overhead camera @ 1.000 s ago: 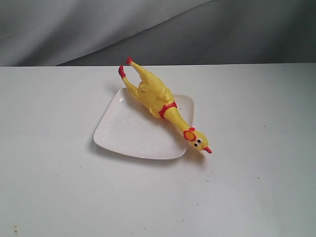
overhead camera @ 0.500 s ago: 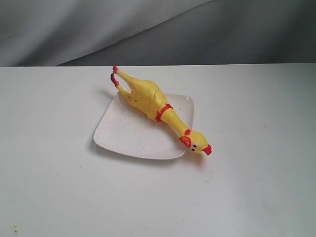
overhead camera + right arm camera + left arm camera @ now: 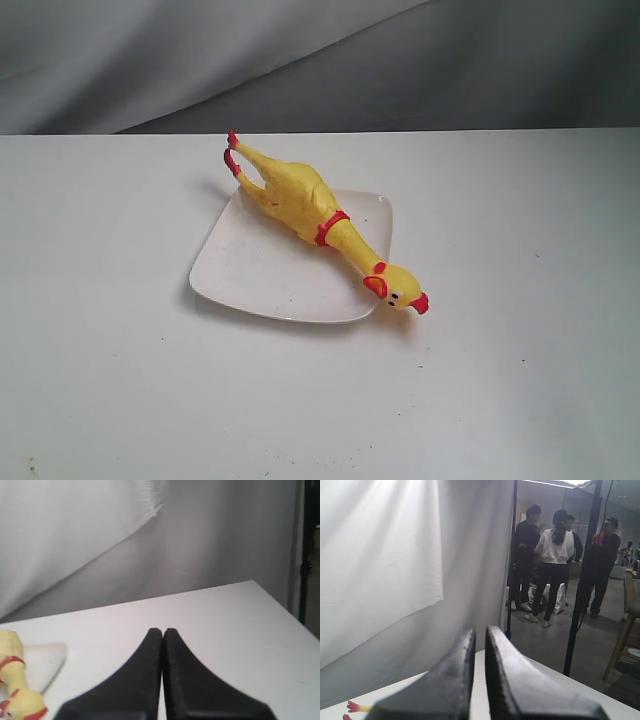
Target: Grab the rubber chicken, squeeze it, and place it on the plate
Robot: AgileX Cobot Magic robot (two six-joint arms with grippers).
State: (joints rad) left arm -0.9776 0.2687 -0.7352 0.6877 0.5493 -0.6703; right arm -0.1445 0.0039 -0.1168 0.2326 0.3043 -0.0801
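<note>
Exterior view shows the long yellow rubber chicken (image 3: 300, 205) overhanging the white square plate (image 3: 255, 270), so it may roll onto the surface; both fingers pairs pressed together, empty.

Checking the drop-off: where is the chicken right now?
In the exterior view, the chicken lies diagonally across the plate, left of centre, feet past the far rim, head overhanging the near-right corner.

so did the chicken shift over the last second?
Yes. The rubber chicken rolled and its red feet swung left against the plate; head stays past the plate's near-right corner. No change over the last half second.
</note>
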